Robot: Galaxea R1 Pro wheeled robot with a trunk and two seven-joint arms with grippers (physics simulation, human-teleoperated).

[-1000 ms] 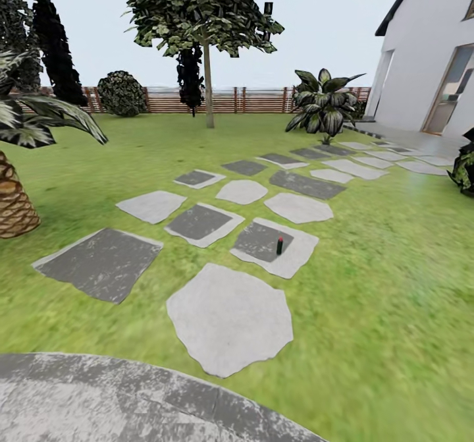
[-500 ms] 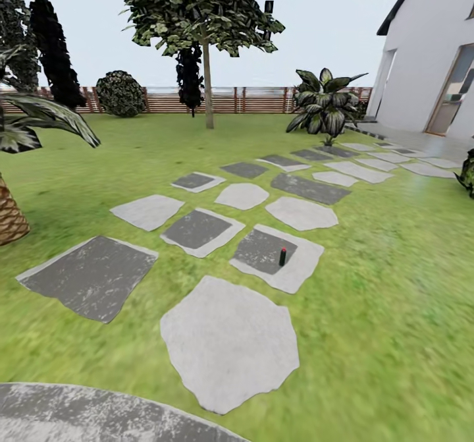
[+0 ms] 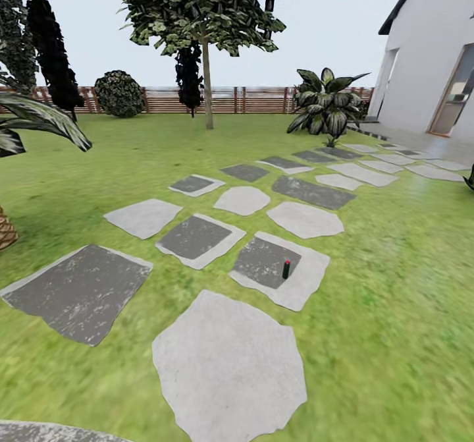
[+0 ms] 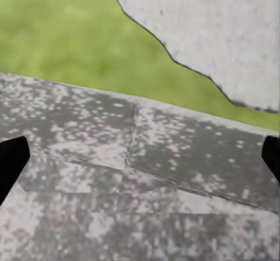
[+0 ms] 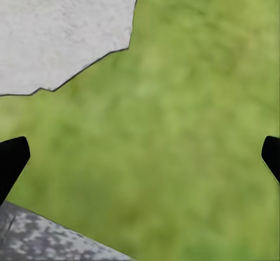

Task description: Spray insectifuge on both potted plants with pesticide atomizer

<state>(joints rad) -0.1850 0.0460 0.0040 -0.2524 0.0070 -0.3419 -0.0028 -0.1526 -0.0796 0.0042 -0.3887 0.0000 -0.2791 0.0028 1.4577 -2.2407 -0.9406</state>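
Well ahead of both wide-open, empty end effectors (image 4: 140, 156) (image 5: 140, 156), pesticide atomizer (image 3: 286, 269) upright on a stepping stone (image 3: 309, 277).

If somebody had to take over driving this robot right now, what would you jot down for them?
Left gripper: open, empty, over the round grey paved patio.
Right gripper: open, empty, over the green lawn by the patio's edge.
The small slim dark bottle with a red top, the pesticide atomizer, stands upright on a dark grey stepping stone with a pale border, ahead and slightly right.
The two small potted plants are not yet located.
Done: nothing picked up.
Left: reach the atomizer, grasp it, find both pots, spray them fully.
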